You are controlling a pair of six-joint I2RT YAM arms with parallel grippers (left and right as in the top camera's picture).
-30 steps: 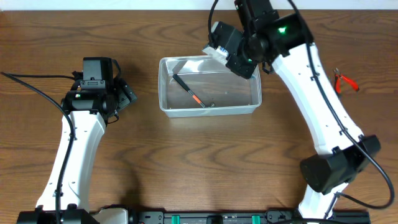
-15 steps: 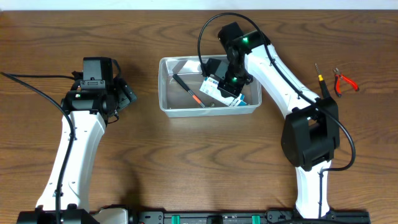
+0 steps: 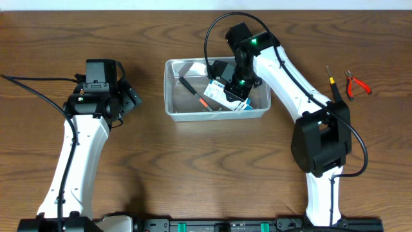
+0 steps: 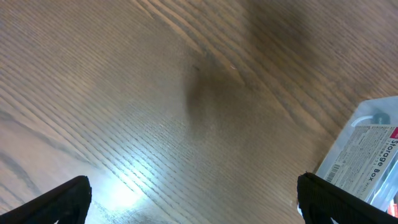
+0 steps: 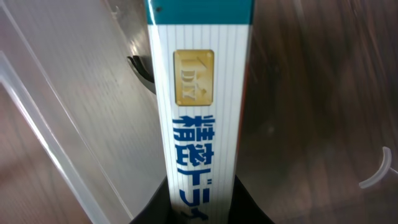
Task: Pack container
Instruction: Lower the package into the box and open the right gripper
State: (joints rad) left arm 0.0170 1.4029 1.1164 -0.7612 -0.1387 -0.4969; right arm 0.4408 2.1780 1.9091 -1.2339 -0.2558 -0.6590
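So the right pincer [image 3: 233, 82] is clamped on the small blue-and-white box [image 3: 224, 96]. In the right wrist view the box [image 5: 199, 112] runs straight up out of the pincer [image 5: 199, 208], with its narrow printed edge facing the camera. The box sits tilted inside the container [image 3: 170, 90], in the 3 o'clock half. Can't tell if it touches the floor of the tub.

A black-and-orange screwdriver [image 3: 195, 94] lies in the 9 o'clock half. The container itself sits on the worktop [image 3: 193, 167], a bit toward 12 o'clock from the middle.

Red pliers [image 3: 356, 84] lie well out at 3 o'clock. The left pincer [image 3: 132, 98] is parked at 9 o'clock of the tub, with its fingers [image 4: 62, 199] spread wide and nothing in them.
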